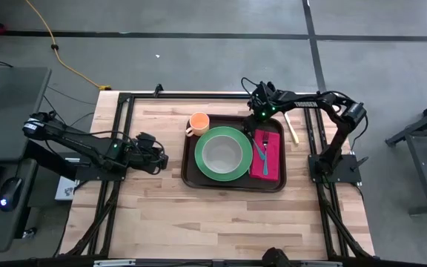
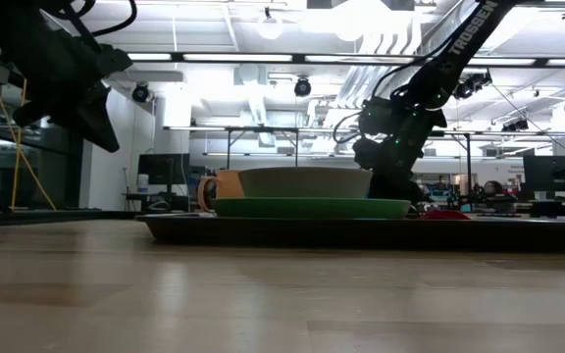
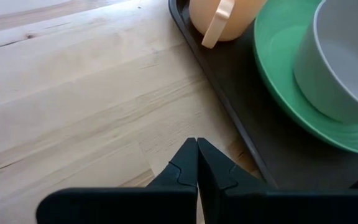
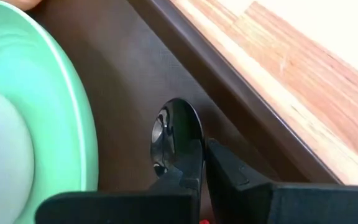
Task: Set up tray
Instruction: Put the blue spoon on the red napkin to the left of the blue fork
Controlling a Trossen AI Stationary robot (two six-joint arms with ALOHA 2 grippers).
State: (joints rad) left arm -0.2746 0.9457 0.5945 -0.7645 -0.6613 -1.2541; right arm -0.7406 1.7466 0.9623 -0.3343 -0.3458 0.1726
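Observation:
The dark brown tray [image 1: 191,176] lies mid-table. It holds a green plate [image 1: 206,169] with a grey bowl [image 1: 222,153] on it, an orange cup [image 1: 199,122] at its far left corner, and a red napkin [image 1: 274,162] with teal-handled cutlery [image 1: 260,152] on its right part. My right gripper [image 1: 261,119] is over the tray's far edge, right of the plate, shut on a metal spoon [image 4: 174,134]. My left gripper [image 1: 159,158] is shut and empty just left of the tray, low over the table; its tips show in the left wrist view [image 3: 197,148]. My right gripper pinches the spoon just behind its bowl [image 4: 185,160] between its two fingers, coming from above. The spoon's bowl [image 4: 171,127] sticks out past the fingertips over the tray floor [image 4: 160,62], between the plate's rim and the tray's far rim. Whether it rests on the floor I cannot tell.
A pale wooden utensil [image 1: 293,128] lies on the table right of the tray's far right corner. A black frame [image 1: 124,100] runs along the table's edges. Bare wood lies near the table's front edge [image 1: 221,222] and left of the tray.

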